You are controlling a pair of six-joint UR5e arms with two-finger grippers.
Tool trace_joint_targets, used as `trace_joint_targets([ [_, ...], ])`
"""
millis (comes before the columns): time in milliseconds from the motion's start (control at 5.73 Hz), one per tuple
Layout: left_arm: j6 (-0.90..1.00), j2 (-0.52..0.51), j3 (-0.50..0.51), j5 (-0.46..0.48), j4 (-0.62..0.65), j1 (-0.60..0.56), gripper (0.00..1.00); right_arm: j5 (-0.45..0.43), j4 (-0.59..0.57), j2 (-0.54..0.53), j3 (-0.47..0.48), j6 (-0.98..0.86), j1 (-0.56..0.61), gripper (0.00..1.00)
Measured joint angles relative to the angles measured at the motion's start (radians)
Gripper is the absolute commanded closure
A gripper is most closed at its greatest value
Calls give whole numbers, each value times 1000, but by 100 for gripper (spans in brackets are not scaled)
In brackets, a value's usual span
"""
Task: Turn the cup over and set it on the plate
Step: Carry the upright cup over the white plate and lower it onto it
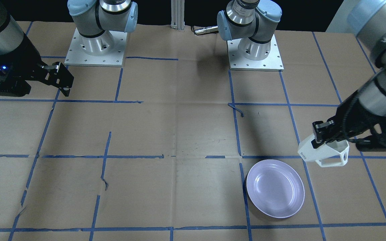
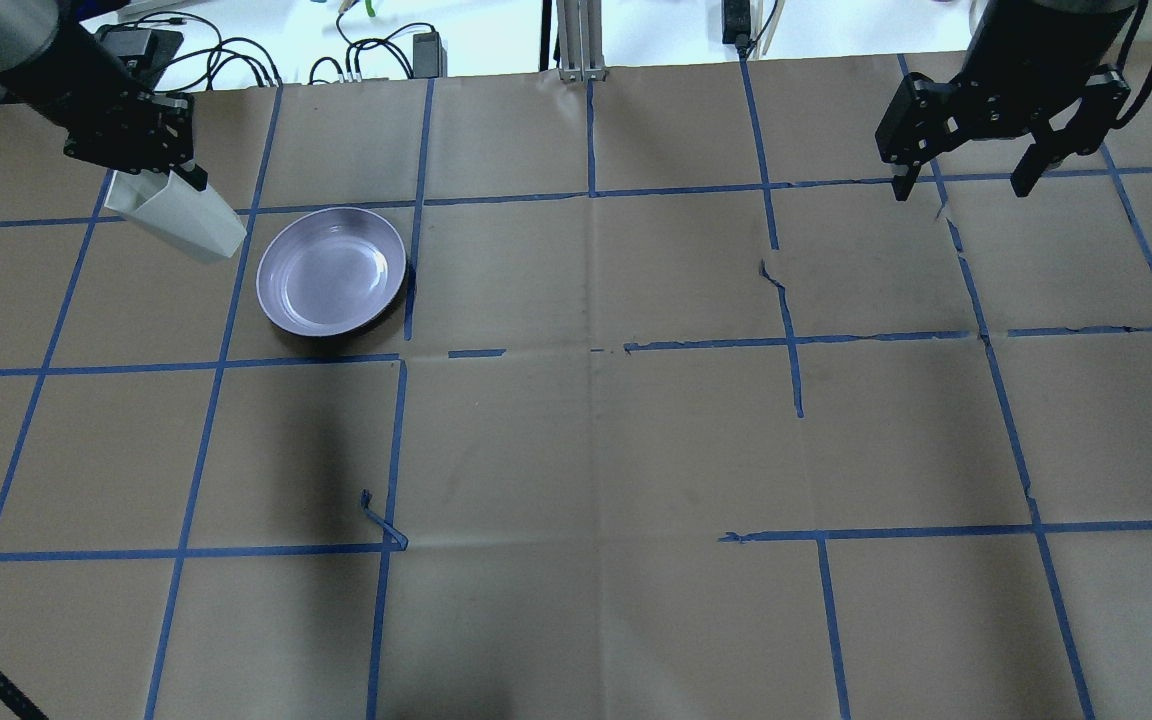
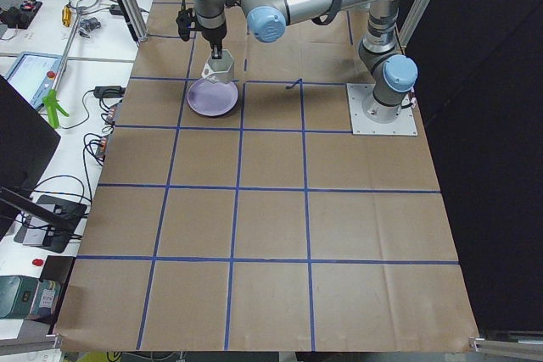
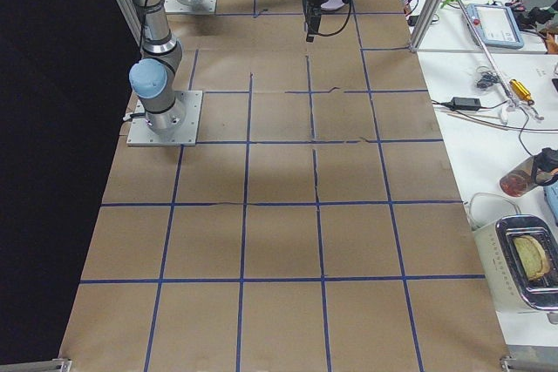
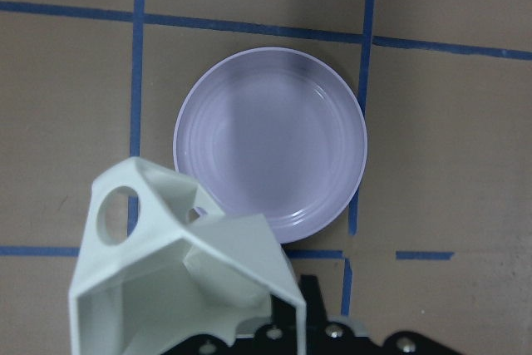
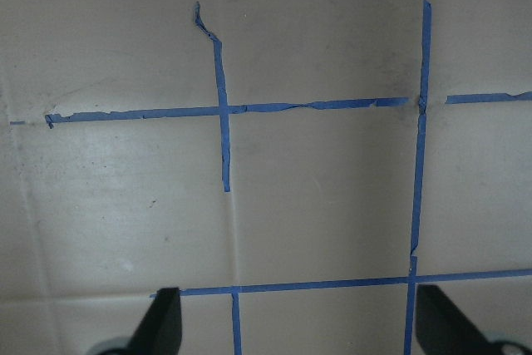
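My left gripper (image 1: 318, 139) is shut on the rim of the white faceted cup (image 1: 325, 152) and holds it tilted on its side above the table, narrow base toward the plate, angular handle underneath. The lavender plate (image 1: 275, 188) lies flat and empty just beside and below the cup. In the overhead view the cup (image 2: 176, 215) hangs left of the plate (image 2: 332, 270). The left wrist view shows the cup (image 5: 179, 272) close up with the plate (image 5: 270, 151) beyond it. My right gripper (image 2: 959, 188) is open and empty, high over the far right of the table.
Brown paper with a blue tape grid covers the table. The two arm bases (image 1: 95, 43) (image 1: 255, 47) stand at the robot's edge. Cables and power bricks (image 2: 376, 55) lie beyond the far edge. A loose curl of tape (image 2: 381, 520) sticks up.
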Motion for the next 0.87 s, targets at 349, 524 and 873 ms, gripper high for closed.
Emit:
trace_joint_targets([
  [349,-70,-27,-78,76,158,-91,100,0,0,0,0,0,0,0],
  [524,-78,-56,-129,81,249,-99,100,0,0,0,0,0,0,0],
  [873,-94,-149,-185,97,392,-123,100,0,0,0,0,0,0,0],
])
